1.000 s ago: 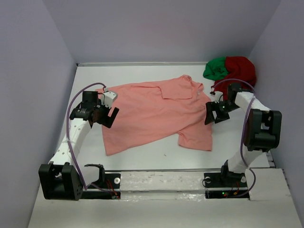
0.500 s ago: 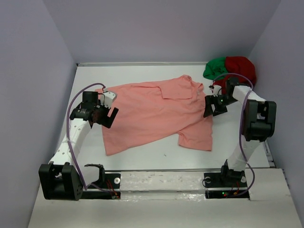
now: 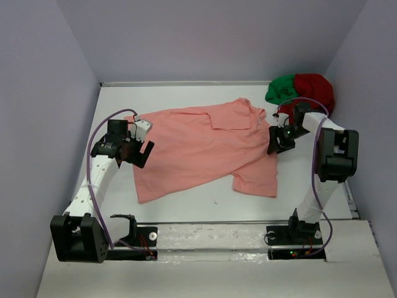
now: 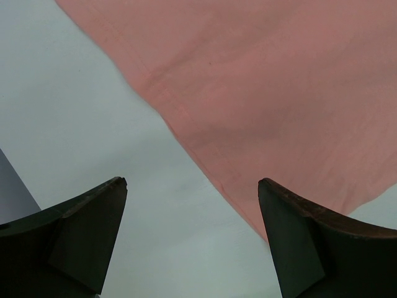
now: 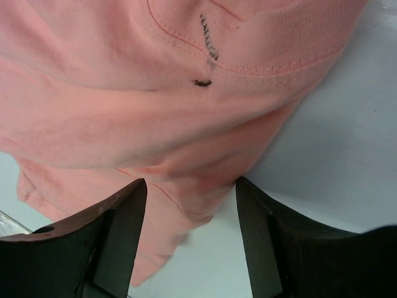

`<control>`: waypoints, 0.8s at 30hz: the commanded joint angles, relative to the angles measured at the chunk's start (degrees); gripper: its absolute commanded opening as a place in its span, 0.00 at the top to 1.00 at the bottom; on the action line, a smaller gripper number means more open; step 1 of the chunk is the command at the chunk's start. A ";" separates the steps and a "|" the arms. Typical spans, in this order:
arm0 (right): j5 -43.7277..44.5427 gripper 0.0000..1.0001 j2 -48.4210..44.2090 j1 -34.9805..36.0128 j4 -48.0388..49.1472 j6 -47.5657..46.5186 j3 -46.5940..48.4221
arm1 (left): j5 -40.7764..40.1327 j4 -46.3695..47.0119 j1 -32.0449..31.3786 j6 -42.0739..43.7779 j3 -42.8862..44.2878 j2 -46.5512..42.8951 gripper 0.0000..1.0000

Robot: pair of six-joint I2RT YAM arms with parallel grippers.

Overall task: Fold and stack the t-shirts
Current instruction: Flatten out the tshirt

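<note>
The salmon-pink t-shirt (image 3: 205, 146) lies spread and rumpled across the middle of the table. The green t-shirt (image 3: 282, 90) and the dark red t-shirt (image 3: 313, 93) are bunched together at the back right corner. My left gripper (image 3: 138, 152) is open over the pink shirt's left edge; the left wrist view shows that edge (image 4: 260, 99) running between the open fingers (image 4: 192, 183). My right gripper (image 3: 277, 144) is open at the shirt's right side; the right wrist view shows a fold of pink cloth (image 5: 186, 130) between its open fingers (image 5: 191, 183), not pinched.
Grey walls close in the table on the left, back and right. Bare white tabletop (image 3: 198, 198) lies between the pink shirt and the arm bases at the near edge.
My right gripper has moved down and slightly toward the back, at the shirt's right edge. My left arm has hardly moved.
</note>
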 commanded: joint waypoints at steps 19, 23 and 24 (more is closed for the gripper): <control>2.76 1.00 -7.36 -0.27 -1.03 1.21 -0.67 | 8.66 -19.93 -0.36 8.11 6.08 6.84 0.33; 2.06 1.00 -7.09 -0.27 -0.95 1.30 0.04 | 6.39 -23.54 -0.36 10.04 6.61 7.12 0.34; 1.71 1.00 -7.09 -0.27 -0.95 1.39 0.13 | 5.51 -23.54 -0.36 10.13 6.35 7.12 0.34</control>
